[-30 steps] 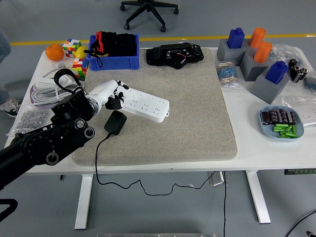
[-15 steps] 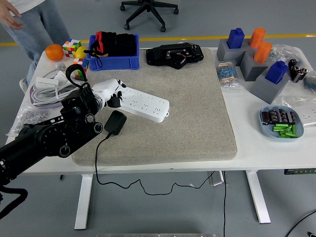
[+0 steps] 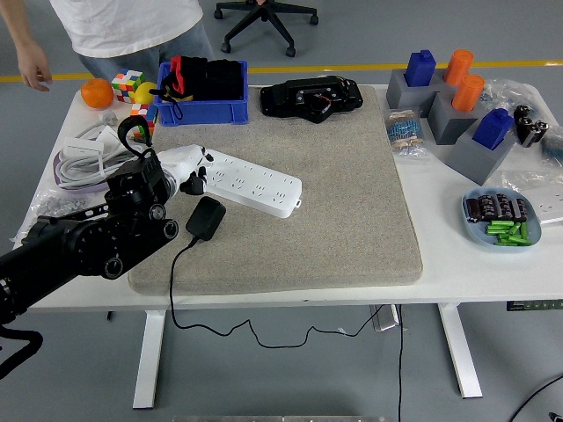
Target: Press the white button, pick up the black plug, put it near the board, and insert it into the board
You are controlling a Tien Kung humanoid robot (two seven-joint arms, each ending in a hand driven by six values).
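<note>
The white power board (image 3: 258,183) lies slanted on the grey mat (image 3: 334,193), left of the mat's middle. Its white button is hidden under my left hand (image 3: 188,168), which rests on the board's left end with fingers curled, holding nothing. The black plug (image 3: 205,218) lies flat on the mat just below the board's left end, a short way in front of my hand. Its black cable (image 3: 176,281) runs off the table's near edge. My black left arm (image 3: 84,246) comes in from the lower left.
A person in a white shirt (image 3: 123,22) stands at the far left corner, one hand (image 3: 35,70) hanging beside the table. Nearby are a blue bin (image 3: 202,110), a black device (image 3: 310,97), puzzle cubes (image 3: 128,84), an orange (image 3: 97,92), coiled white cables (image 3: 84,154), grey blocks (image 3: 457,114) and a blue plate (image 3: 501,220).
My left hand has drawn back slightly left along the board's end, fingers curling in. The person has walked in along the far left side.
</note>
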